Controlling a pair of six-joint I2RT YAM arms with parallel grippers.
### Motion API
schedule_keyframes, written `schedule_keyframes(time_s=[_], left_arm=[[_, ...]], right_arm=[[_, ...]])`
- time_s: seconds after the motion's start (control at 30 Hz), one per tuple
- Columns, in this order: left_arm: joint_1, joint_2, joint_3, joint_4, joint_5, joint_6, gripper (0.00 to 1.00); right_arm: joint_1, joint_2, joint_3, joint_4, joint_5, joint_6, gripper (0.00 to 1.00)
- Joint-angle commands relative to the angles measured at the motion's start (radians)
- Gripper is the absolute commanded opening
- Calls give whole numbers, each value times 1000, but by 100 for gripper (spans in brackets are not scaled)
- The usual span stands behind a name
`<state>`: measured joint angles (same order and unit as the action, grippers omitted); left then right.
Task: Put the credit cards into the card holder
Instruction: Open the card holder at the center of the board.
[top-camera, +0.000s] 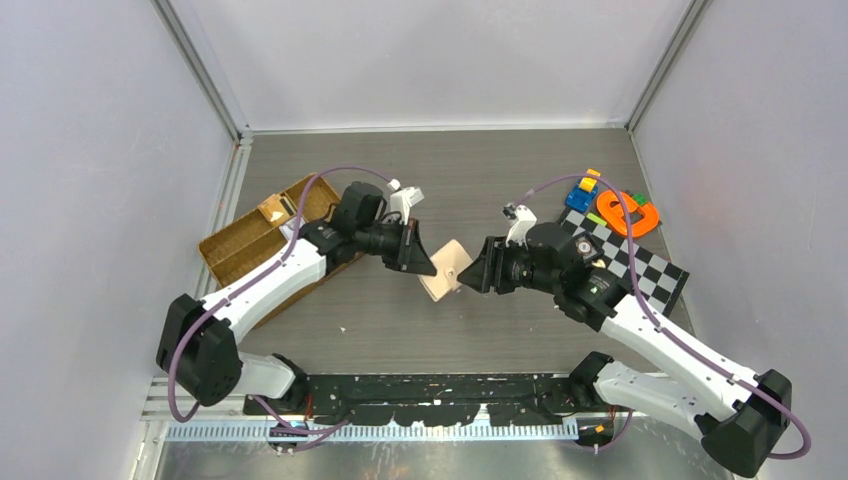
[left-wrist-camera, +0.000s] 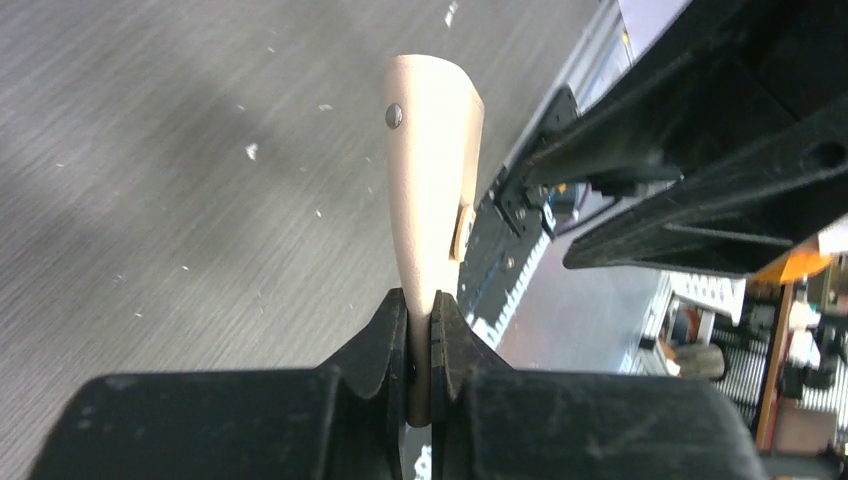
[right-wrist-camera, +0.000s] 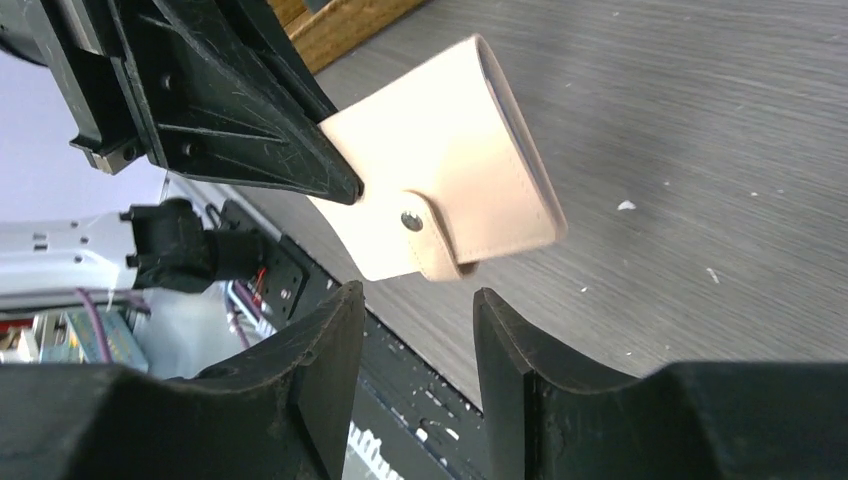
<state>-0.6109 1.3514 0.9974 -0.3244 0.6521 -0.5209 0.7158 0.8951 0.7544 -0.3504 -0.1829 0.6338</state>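
The left fingers (left-wrist-camera: 385, 340) are pinched tight on the edge of the card holder (left-wrist-camera: 430, 180), their dark pads pressed flat against both of its faces with only the leather between them. The peach-beige card holder sticks out past them, folded closed, a small metal snap (left-wrist-camera: 394, 116) showing near its far end. The right fingers (right-wrist-camera: 325, 350) stand parted with a clear gap between them; the card holder's tab end sits just beyond their tips and they have hold of nothing. In the overhead view the card holder (top-camera: 446, 270) hangs between the two arms over the middle of the grey surface (top-camera: 400, 330), gripped from the left and faced from the right. A brown wicker tray (top-camera: 235, 250) lies behind the left arm near the left wall, and a black-and-white checkered board (top-camera: 650, 270) lies under the right arm, with coloured toy pieces (top-camera: 585, 190) just beyond it.
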Motion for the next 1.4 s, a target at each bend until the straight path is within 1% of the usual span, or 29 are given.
schedule_keyframes(time_s=[0.0,0.23,0.37,0.43,0.5,0.7,0.97,1.07,1.23,1.37], left_arm=[[1,-27,50,-209,179,195,0],[4,-69,39,-231,309,262,0],[5,-81,25,-191,361,244,0],[4,-83,23,-174,379,237,0],[6,-86,19,-157,385,226,0],[18,-97,3,-107,397,190,0],[63,-108,-17,-53,395,146,0],[73,-104,-21,-39,390,133,0],[86,-96,-24,-39,385,127,0],[94,-93,-26,-44,368,127,0]], right_arm=[[0,10,61,-36,-136,-66,49],[1,62,79,-17,-258,-70,47],[1,91,67,58,-348,-49,46],[4,98,55,92,-369,-34,46],[7,105,43,124,-394,-20,46],[26,129,32,141,-424,-19,45],[43,148,28,142,-452,-20,40],[54,154,27,147,-451,-20,37],[65,166,27,160,-439,-19,25],[69,167,26,165,-437,-19,13]])
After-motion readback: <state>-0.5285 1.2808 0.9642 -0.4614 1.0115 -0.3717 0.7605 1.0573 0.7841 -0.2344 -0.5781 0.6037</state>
